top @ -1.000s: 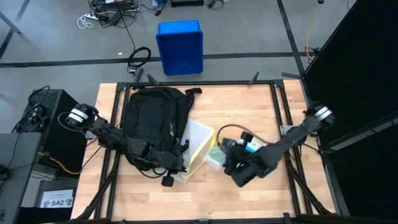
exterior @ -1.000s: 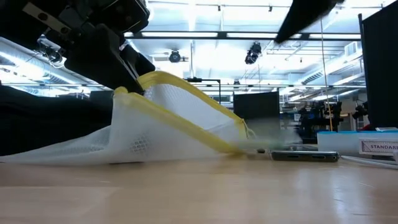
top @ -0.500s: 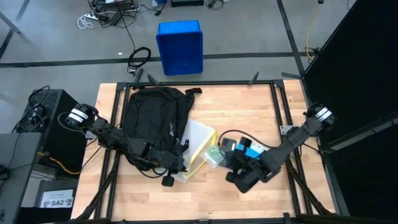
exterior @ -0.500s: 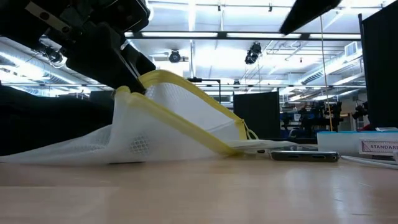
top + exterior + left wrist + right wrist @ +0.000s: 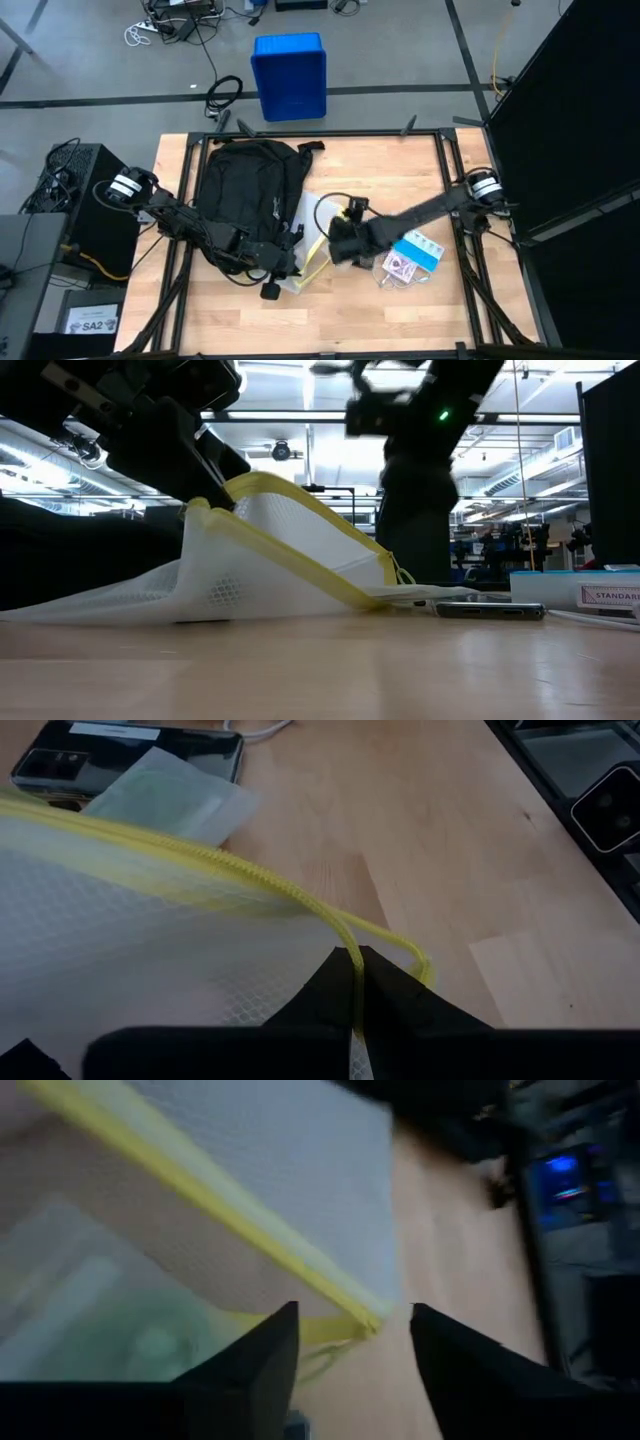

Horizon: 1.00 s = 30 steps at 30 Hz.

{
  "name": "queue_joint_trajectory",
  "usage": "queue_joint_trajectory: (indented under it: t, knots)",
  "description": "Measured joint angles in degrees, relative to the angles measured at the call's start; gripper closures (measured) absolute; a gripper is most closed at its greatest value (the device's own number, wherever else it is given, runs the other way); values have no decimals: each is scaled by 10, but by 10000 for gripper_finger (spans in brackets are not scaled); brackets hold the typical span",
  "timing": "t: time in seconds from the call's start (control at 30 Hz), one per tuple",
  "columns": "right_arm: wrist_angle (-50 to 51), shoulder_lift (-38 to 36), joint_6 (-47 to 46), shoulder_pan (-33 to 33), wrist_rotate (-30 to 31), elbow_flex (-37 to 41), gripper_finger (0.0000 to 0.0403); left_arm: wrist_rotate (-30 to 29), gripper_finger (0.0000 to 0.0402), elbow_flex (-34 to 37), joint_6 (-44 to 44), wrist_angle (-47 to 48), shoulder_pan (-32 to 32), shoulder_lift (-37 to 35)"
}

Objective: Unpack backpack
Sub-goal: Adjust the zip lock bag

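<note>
Both grippers worked at the white mesh pouch (image 5: 318, 232) beside the backpack (image 5: 247, 195), which lay on the table's left half: left gripper (image 5: 352, 982) pinched the yellow zipper edge (image 5: 250, 880); right gripper (image 5: 345, 1342) hovered with fingers apart, empty

Little can be read here. In the low view, a white label on a box (image 5: 598, 593) at the right edge of the tabletop (image 5: 330, 670) carries the word "STANDARD", cut off by the picture's border. In the high view, a white card (image 5: 92, 324) lying beside the tabletop's left corner shows "SA2" with smaller print around it that is too small to make out. The print on the blue and white packet (image 5: 418, 250) cannot be read.
</note>
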<state>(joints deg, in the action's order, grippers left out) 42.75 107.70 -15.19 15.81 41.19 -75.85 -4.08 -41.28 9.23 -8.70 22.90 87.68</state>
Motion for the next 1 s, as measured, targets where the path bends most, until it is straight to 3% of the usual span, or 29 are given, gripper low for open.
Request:
queue_joint_trajectory:
  t: [0.13, 0.23, 0.33, 0.43, 0.5, 0.73, 1.0]
  knots:
    - [-51, 19, 55, -49, -60, 0, 202, 0, 402, 0, 0, 0, 0, 0]
    - [-61, 29, 76, -79, -59, 0, 212, 0, 402, 0, 0, 2, 0, 0]
    - [-39, 29, 69, -100, -52, 0, 266, 0, 402, 0, 2, 9, 0, 0]
    - [-11, 26, 53, -106, -52, 0, 363, -5, 402, 0, 3, 13, -1, 0]
    - [8, 24, 37, -101, -52, 0, 388, -5, 402, 0, 2, 13, -1, 0]
    - [174, 24, -103, -36, -53, 0, 401, -33, 402, 0, 1, 20, -1, 0]
    - [326, 24, -344, 104, -88, 0, 402, -131, 402, 0, -43, 23, -14, 0]
